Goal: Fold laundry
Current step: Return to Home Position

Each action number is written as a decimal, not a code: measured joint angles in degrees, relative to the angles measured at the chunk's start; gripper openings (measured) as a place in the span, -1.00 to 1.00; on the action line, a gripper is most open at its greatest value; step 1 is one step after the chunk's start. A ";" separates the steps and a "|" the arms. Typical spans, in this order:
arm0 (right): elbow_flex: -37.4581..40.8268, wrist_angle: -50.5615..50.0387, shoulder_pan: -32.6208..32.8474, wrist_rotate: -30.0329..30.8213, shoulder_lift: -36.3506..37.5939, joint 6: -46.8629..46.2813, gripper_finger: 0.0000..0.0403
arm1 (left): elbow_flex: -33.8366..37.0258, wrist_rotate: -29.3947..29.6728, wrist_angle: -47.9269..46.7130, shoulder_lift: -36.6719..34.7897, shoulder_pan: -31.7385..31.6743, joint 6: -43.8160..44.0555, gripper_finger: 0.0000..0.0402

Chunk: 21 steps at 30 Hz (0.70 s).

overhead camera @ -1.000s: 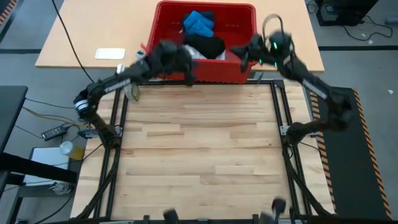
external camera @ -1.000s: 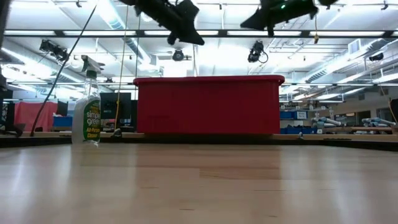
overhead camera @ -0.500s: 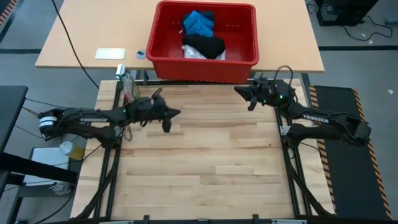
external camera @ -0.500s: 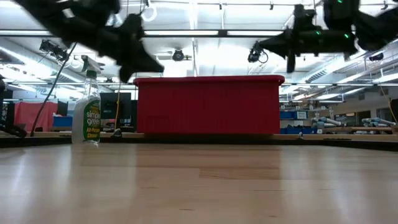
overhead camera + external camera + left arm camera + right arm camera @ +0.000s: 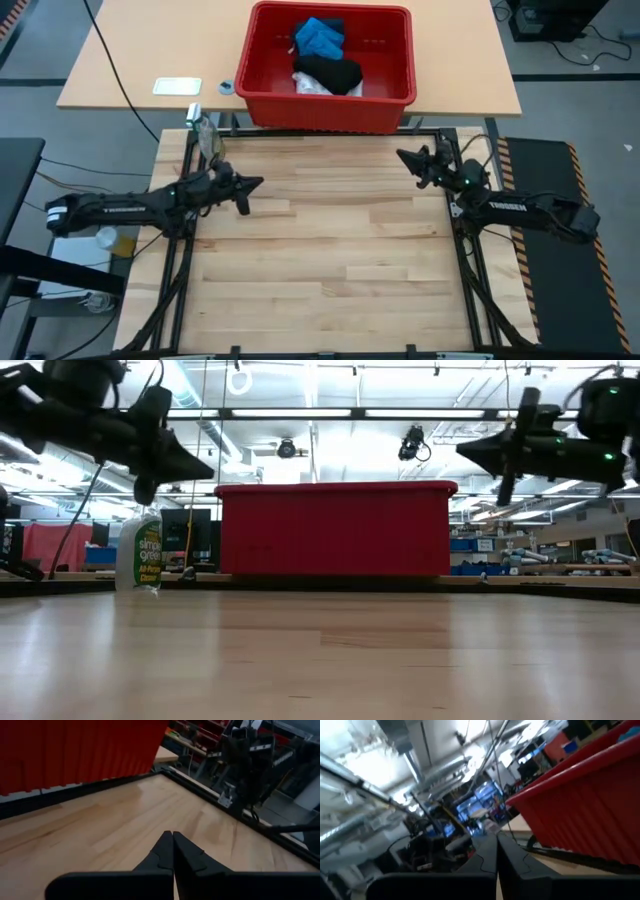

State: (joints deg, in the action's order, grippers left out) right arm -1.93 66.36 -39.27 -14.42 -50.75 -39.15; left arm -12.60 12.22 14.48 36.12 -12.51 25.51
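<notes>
The pale plank-wood desk [image 5: 320,260] is smooth with a soft sheen. The ribbed red plastic basket [image 5: 325,115] looks slightly glossy. Inside the basket lie soft, matt fabrics: a bright blue cloth garment [image 5: 320,38], a black cloth garment [image 5: 335,72] and a white cloth garment [image 5: 308,86].

A second ago both grippers hung at the front rim of the bin [image 5: 262,60]. Since then the left gripper [image 5: 252,186] has drawn back and out over the table [image 5: 330,250] toward its left edge, and the right gripper [image 5: 408,158] has pulled back toward the right edge. In the last half second each slid further outward, widening the gap between them, and in the low view they sit lower than a second ago.
</notes>
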 joint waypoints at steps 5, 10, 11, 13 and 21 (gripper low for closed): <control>1.52 1.15 -3.51 -1.30 3.15 -1.88 -0.96 | -0.20 2.01 -7.33 -7.31 0.00 0.65 -1.00; 1.59 0.89 -4.92 -2.98 5.06 -5.50 -0.96 | -0.24 2.14 -12.67 -15.41 0.85 0.86 -1.00; 1.59 0.62 -4.92 -3.20 5.08 -6.90 -0.96 | -0.24 2.13 -13.50 -16.83 1.29 0.69 -1.00; 1.59 0.05 -4.92 -3.60 5.06 -9.62 -0.94 | -0.24 1.68 -15.39 -19.23 2.76 -0.25 -1.00; 1.59 -3.41 -4.81 -6.67 4.96 -5.88 -0.88 | -0.24 1.00 -19.63 -22.71 8.22 -5.96 -1.00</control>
State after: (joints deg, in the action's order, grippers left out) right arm -0.34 62.95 -44.07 -21.09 -45.79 -45.03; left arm -12.84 13.21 -5.15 13.41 -4.30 19.55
